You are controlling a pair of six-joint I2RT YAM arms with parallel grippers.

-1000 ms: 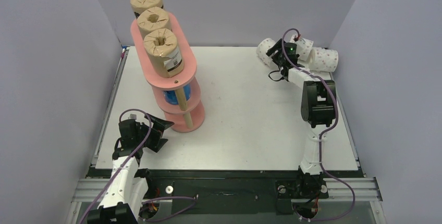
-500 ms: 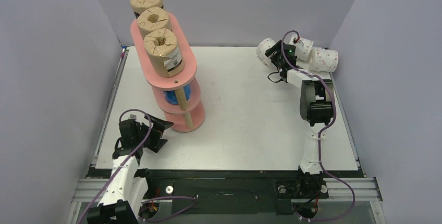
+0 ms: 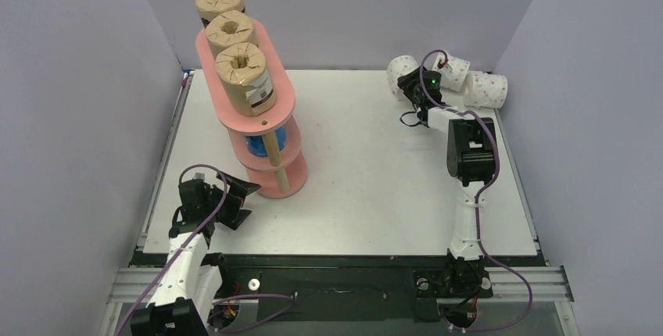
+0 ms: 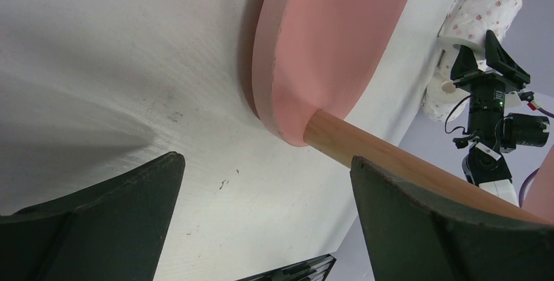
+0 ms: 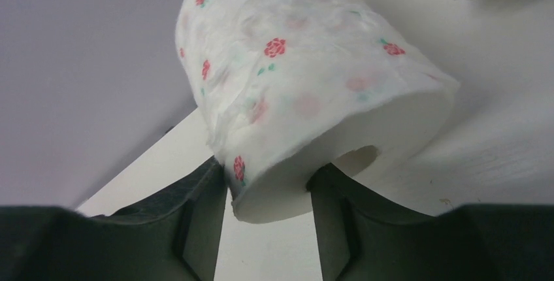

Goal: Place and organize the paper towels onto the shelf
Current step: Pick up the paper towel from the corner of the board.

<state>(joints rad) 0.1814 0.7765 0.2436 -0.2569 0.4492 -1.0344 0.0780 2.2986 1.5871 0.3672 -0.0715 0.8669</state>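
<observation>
The right gripper (image 3: 409, 84) is way out at the far right corner of the table (image 3: 367, 172), clamped on a white roll (image 5: 313, 85). The right wrist cam shows one finger (image 5: 199, 209) against the outer wrap and the other at the core hole, so it's pinching the roll's wall at one end. Can't tell if the roll is off the table or not. The two other white rolls (image 3: 489, 90) lie just beside it to the right, near the back wall. From above, the gripper covers part of the held roll, and the wrist cam only catches a corner of one neighbour.

The shelf (image 3: 285, 105) stands on the left side, well apart from all that. Three brown rolls (image 3: 245, 74) stand upright in a row on its top board, and a blue roll (image 3: 258, 145) peeks out on the middle one. The top board hides most of the lower tiers from overhead, so no idea what else sits there.

The left gripper (image 3: 245, 200) is spread wide with nothing in it, just beside the shelf's foot. Its wrist cam shows what the overhead doesn't: the bottom board's near end and a wooden post (image 4: 366, 147) up close, with the right arm and the white rolls tiny in the background.
</observation>
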